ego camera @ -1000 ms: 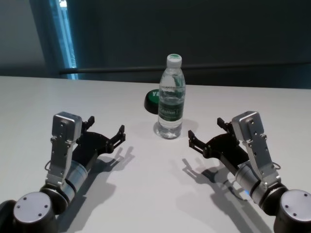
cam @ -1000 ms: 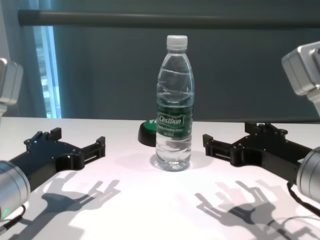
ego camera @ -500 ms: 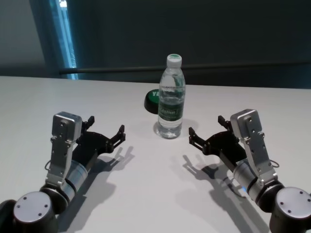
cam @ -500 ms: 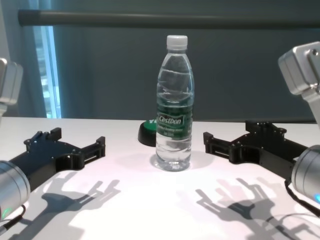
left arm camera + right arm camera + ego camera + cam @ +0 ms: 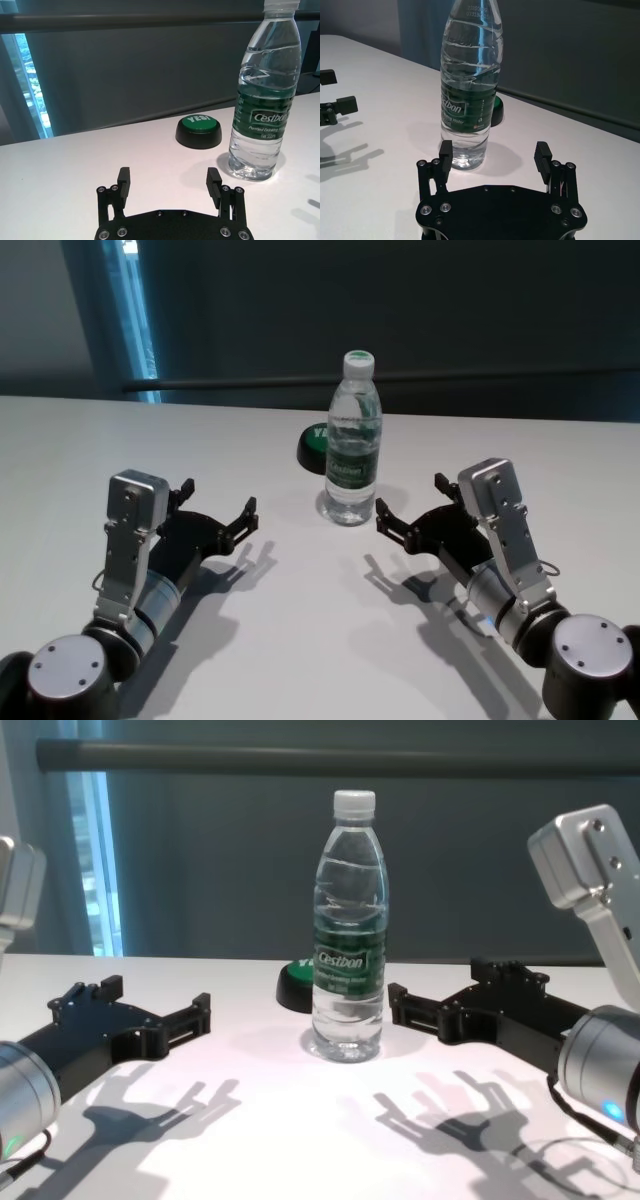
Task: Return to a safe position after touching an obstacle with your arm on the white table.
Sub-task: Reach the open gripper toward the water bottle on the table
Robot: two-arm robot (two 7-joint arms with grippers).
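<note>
The clear water bottle (image 5: 353,450) with white cap and green "Cestbon" band stands upright on the white table (image 5: 300,640). It also shows in the chest view (image 5: 348,940), the left wrist view (image 5: 265,100) and the right wrist view (image 5: 470,90). My right gripper (image 5: 412,505) is open and empty, low over the table, its fingertips just right of the bottle's base and apart from it (image 5: 437,985) (image 5: 494,148). My left gripper (image 5: 218,498) is open and empty, farther off on the bottle's left (image 5: 157,995) (image 5: 169,175).
A low black-and-green round disc (image 5: 315,445) lies just behind the bottle on its left side (image 5: 198,131). A dark rail and wall run behind the table's far edge. The left gripper also shows far off in the right wrist view (image 5: 337,90).
My right gripper has moved left, closer to the bottle's base. The bottle, the disc and the left arm have not moved.
</note>
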